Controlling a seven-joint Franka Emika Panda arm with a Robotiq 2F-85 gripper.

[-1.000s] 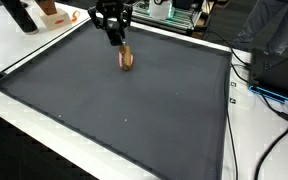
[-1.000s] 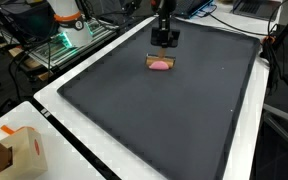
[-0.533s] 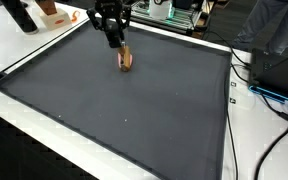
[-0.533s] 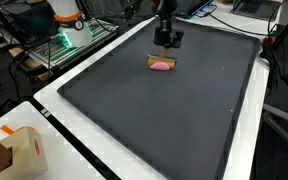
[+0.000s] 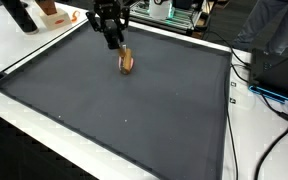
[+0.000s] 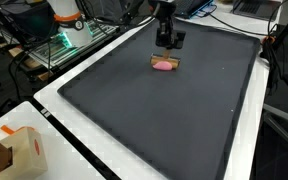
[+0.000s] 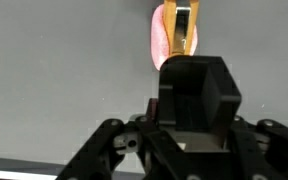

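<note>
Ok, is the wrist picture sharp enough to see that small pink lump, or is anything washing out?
Wrist view: the small pink lump is soft with a bright glint on the wooden roller tool over it, the black tool blocking the lower frame. In both exterior views the dark grey mat is evenly lit, without harsh glare.

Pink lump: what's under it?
Only the dark mat shows beneath the pink lump; its underside and the patch it covers are hidden.
</note>
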